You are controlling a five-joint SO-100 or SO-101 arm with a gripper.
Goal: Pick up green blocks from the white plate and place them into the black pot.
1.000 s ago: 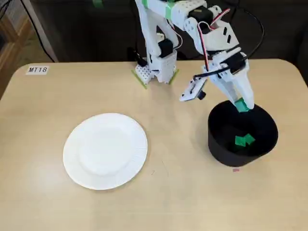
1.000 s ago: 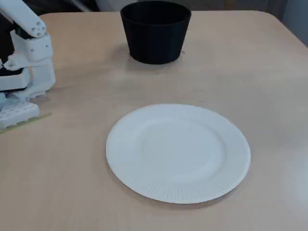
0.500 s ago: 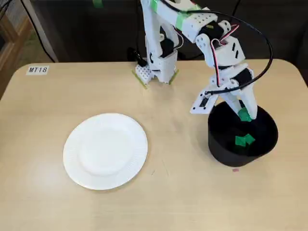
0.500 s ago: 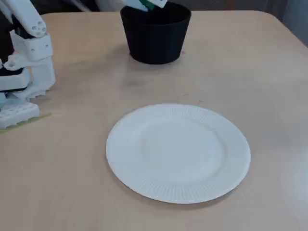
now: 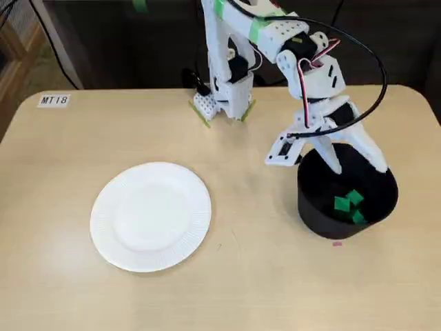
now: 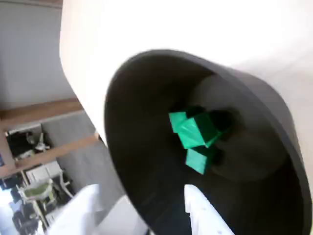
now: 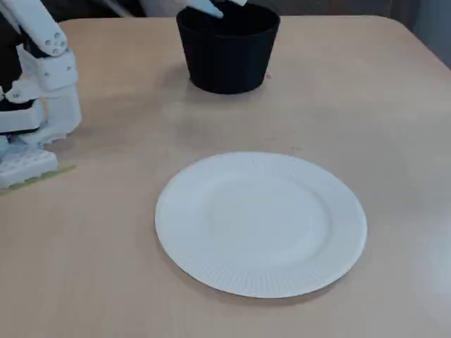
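Released since half a second ago: the small green block I was carrying has left my claw (image 5: 358,168) and dropped among the green blocks (image 5: 349,205) at the bottom of the round black pot (image 5: 308,207). My jaws now stand wide apart and hold nothing, one finger over each side of the pot's mouth.

Contents: I count three blocks on the pot's floor in the wrist view, bunched close together, though the shadow down there leaves the count less than certain. The white paper plate (image 5: 150,215) lies well apart from the pot and carries nothing, so I judge the transfer complete.

Risk: my fingertips hang at or just inside the rim. A sideways withdrawal before lifting could hook a spread finger on the wall, and the pot would slide or tip and spill the blocks. A straight rise first would avoid this.

Pose: my base sits at the far edge of the tan wooden table (image 5: 83,138). The upper arm stands near upright, the forearm reaches out towards the pot, and the wrist pitches steeply down over the opening.
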